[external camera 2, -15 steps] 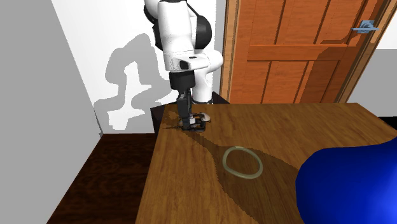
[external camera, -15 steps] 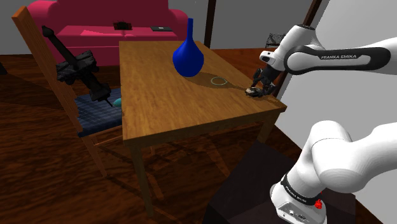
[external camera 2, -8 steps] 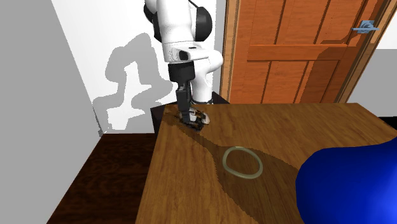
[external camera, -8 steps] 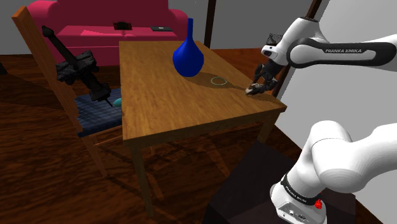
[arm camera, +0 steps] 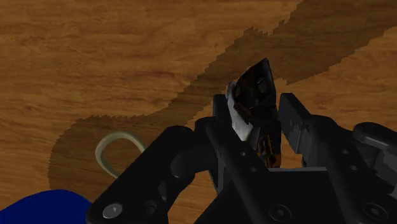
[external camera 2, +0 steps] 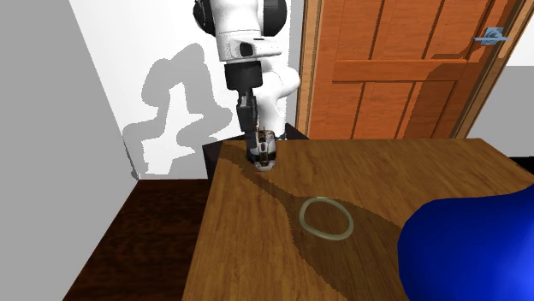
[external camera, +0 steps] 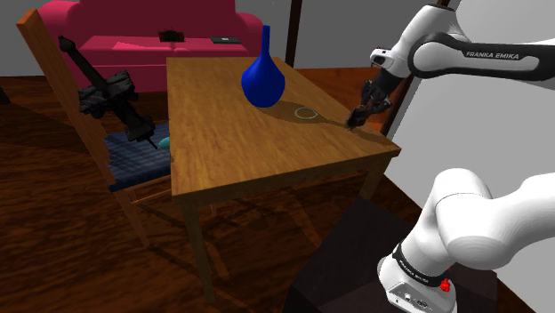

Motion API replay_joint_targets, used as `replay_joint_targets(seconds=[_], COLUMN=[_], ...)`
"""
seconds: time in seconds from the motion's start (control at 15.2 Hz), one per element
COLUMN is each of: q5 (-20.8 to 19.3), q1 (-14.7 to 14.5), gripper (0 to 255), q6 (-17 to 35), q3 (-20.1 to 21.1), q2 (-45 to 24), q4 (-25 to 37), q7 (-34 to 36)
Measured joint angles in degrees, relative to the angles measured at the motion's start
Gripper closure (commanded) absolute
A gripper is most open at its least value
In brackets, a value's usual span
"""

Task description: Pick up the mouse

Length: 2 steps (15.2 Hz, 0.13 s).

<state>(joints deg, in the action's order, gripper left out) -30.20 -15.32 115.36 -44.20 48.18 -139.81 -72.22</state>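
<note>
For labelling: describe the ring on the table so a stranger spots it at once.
Find the wooden table. Between its blue vase and the gripper holding the mouse, a thin pale ring lies flat on the wood. Unlike its neighbours, it is an open hoop.

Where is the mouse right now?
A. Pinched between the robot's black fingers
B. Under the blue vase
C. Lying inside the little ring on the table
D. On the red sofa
A: in the wrist view the two black fingers of the gripper clasp the mouse between them, while the ring lies apart on the table.
</note>
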Motion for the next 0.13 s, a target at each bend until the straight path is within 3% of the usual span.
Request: replay_joint_targets(seconds=[0.13], q5=[0.5], q1=[-0.1], gripper=[255], q6=[-1.2], q3=[0.6], q2=[0.1], q4=[1.1], q7=[-0.1])
